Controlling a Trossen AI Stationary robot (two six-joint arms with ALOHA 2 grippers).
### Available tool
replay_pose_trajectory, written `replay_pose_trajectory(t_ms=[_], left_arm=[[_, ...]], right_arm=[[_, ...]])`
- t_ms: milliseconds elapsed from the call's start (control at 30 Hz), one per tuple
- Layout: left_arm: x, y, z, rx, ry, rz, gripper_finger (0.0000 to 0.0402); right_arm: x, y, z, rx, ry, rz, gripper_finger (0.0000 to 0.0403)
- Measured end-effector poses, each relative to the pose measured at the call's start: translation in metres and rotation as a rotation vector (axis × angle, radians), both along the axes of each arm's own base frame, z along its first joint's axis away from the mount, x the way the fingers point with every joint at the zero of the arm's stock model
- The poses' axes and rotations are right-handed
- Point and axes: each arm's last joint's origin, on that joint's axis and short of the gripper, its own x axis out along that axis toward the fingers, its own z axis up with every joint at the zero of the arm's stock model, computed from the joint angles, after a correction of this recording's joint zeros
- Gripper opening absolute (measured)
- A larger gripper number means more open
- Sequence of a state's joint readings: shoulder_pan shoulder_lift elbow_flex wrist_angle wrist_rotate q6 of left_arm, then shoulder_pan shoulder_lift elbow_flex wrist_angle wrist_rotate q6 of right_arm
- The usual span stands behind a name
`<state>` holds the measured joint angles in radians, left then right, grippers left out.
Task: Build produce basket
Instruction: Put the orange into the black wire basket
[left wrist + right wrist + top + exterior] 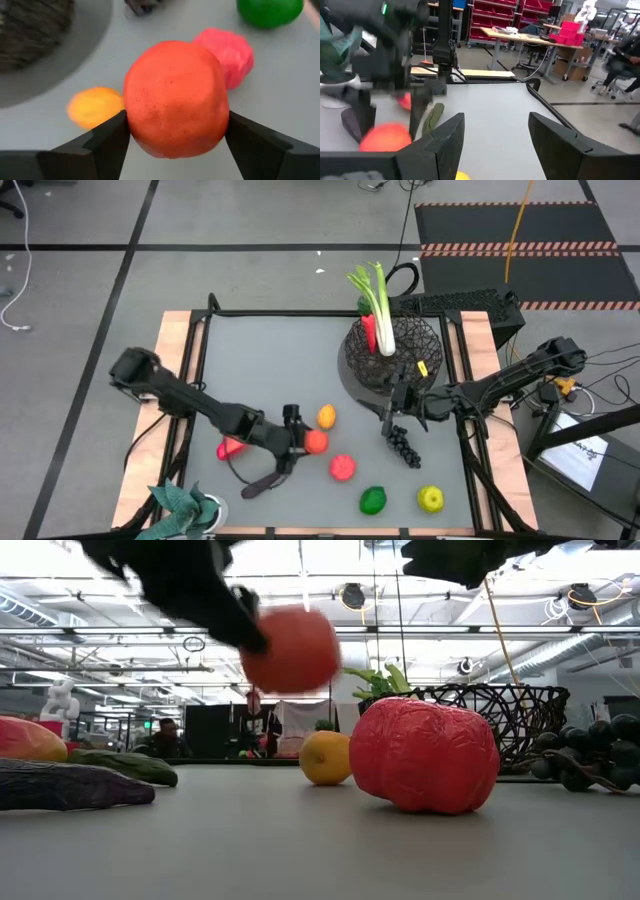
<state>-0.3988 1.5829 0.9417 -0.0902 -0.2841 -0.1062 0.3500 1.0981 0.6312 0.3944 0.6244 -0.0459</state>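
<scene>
While left hand [175, 135] grips orange-red fruit [175, 97]; right hand [495, 140] gapes.

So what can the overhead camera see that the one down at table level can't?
Only the high view shows the leek standing in the basket, the green fruit, the yellow-green fruit, and the teal plant.

Only the low view shows the orange-red fruit lifted off the table, and the room behind.

Both show the left pincer holding that fruit, the bumpy red fruit, the small orange fruit and the basket.
</scene>
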Motion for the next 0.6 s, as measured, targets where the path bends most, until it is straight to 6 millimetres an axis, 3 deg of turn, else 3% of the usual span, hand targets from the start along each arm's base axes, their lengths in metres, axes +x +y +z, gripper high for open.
replay_pose_trajectory(t_ms=[167, 333, 600], left_arm=[[-0.022, 0.009, 0.045, -0.028, -0.109, -0.005, 0.0288], [-0.035, 0.022, 0.075, -0.057, -0.216, 0.01, 0.0281], [-0.04, 0.021, 0.081, -0.115, -0.223, 0.007, 0.029]], right_arm=[[0.0, 0.004, 0.005, -0.046, -0.036, 0.046, 0.0215], [0.008, 0.026, 0.004, -0.207, -0.076, 0.129, 0.0239], [0.062, 0.068, 0.019, -0.429, 0.096, 0.262, 0.0302]])
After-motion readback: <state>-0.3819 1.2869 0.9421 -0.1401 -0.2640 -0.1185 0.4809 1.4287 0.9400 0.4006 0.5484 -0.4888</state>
